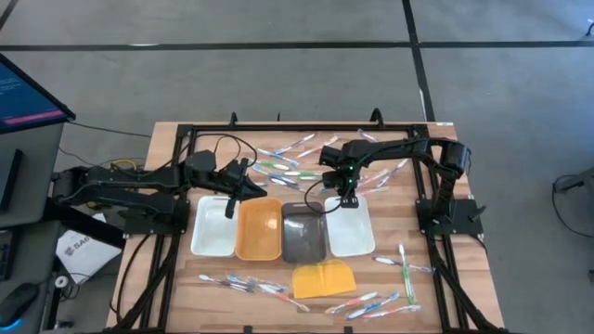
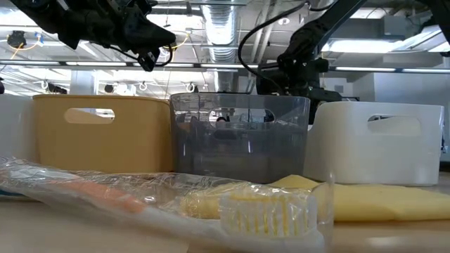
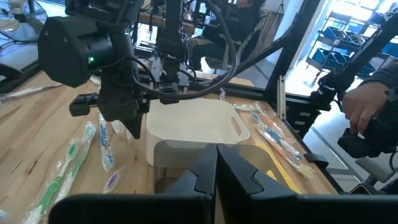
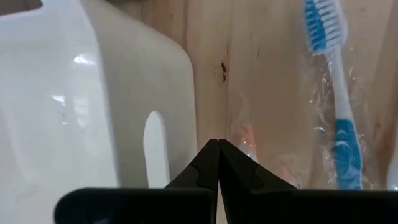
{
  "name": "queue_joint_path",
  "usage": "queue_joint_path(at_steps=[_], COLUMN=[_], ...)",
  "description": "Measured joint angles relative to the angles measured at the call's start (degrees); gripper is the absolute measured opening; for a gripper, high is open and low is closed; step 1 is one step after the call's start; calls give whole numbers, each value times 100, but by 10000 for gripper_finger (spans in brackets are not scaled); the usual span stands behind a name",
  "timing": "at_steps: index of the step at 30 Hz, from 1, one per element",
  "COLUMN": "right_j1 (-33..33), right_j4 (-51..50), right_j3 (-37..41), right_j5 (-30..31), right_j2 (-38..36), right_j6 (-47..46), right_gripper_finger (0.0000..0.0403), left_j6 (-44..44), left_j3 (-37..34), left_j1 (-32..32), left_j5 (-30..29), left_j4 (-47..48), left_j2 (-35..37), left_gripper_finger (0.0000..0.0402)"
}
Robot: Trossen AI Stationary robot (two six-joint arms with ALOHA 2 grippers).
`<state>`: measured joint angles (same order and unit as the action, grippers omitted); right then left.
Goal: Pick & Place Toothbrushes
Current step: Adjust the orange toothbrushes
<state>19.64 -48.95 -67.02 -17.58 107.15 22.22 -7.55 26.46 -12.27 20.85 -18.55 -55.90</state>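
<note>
Wrapped toothbrushes (image 2: pixel 176 200) lie nearest, others scattered behind the trays. Right gripper (image 1: pixel 350 199), fingers pressed together and empty, hovers at the far rim of the white tray (image 1: pixel 353 237); it is already low, just outside the tray. Left gripper (image 1: pixel 232 206), also closed, waits over the left trays.

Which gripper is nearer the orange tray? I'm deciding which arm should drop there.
The left. The left gripper hangs shut right at the orange tray's far rim; the right gripper is shut and low, just outside the far white tray, beyond the grey one.
</note>
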Motion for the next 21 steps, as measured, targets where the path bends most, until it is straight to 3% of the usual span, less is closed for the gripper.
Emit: queue_joint_path(at_steps=[21], right_j1=[170], right_j4=[138], right_j3=[177], right_j5=[206], right_j2=[15], right_j6=[-20], right_gripper_finger=[0], left_j6=[0], left_j3=[0], left_j1=[0], left_j5=[-1], left_j4=[-57], left_j2=[0], left_gripper_finger=[2])
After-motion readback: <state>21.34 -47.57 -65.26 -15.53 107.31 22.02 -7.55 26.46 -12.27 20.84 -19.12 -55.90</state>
